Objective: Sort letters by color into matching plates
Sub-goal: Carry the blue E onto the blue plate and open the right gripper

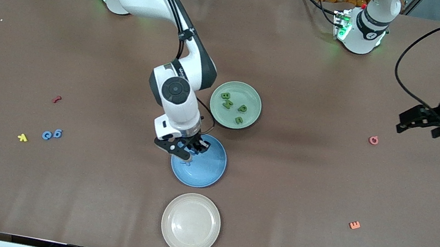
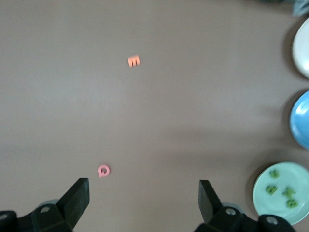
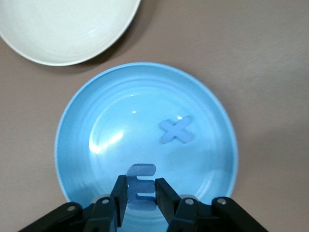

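Front view: right pincer [image 1: 191, 148] hangs low over the blue plate [image 1: 205, 168] at frame centre, fingers clamped on a blue letter. Mint green plate [image 1: 236, 104] just above it holds four green letters [image 1: 232, 106]. Cream plate [image 1: 190, 223] sits lower centre. Two blue letters [image 1: 52, 134] lie on the surface at lower left, beside a yellow letter [image 1: 22, 137]. Left pincer [image 1: 422, 120] moves at the right edge, spread wide, empty.

Left wrist view: pink letter [image 2: 104, 170] and orange letter [image 2: 133, 61] on bare surface; nothing between the fingers.

Right wrist view: blue E [image 3: 140, 188] pinched at bottom centre; blue X [image 3: 176, 130] already lies in the plate. Best release low, over the plate's flat middle, clear of the X.
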`<state>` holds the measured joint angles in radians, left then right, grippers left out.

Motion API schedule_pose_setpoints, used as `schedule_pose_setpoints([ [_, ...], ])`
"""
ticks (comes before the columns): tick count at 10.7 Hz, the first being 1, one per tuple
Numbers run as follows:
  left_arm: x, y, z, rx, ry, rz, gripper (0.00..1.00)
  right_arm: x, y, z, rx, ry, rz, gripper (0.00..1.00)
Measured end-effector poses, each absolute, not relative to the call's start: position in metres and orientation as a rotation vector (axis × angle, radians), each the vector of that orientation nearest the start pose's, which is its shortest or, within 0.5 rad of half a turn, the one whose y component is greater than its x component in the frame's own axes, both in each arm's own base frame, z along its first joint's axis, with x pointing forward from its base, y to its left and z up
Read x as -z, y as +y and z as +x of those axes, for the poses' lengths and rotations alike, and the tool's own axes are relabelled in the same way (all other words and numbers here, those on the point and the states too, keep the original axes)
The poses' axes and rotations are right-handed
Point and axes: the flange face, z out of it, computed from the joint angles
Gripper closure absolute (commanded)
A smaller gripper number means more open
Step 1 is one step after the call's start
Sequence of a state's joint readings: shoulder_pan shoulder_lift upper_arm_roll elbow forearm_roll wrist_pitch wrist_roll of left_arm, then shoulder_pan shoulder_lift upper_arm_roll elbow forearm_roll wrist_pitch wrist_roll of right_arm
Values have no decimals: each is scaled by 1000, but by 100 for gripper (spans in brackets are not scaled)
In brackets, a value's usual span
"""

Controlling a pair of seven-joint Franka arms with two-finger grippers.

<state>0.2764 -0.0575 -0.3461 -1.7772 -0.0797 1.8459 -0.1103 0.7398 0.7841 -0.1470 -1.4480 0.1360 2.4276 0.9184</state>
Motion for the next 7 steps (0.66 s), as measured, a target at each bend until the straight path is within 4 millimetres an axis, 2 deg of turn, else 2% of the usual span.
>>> schedule_pose_setpoints([
  [1, -606, -45, 558, 264, -104, -3202, 0, -239, 444, 600, 255, 542, -2919, 59],
  [2, -622, -37, 559, 314, -123, -3197, 0, -232, 452, 598, 279, 531, -2904, 41],
  [3, -630, -32, 560, 338, -135, -3194, 0, -226, 455, 598, 289, 527, -2899, 0],
  [7, -646, -10, 557, 331, -166, -3189, 0, -227, 451, 606, 314, 534, -2894, 0],
])
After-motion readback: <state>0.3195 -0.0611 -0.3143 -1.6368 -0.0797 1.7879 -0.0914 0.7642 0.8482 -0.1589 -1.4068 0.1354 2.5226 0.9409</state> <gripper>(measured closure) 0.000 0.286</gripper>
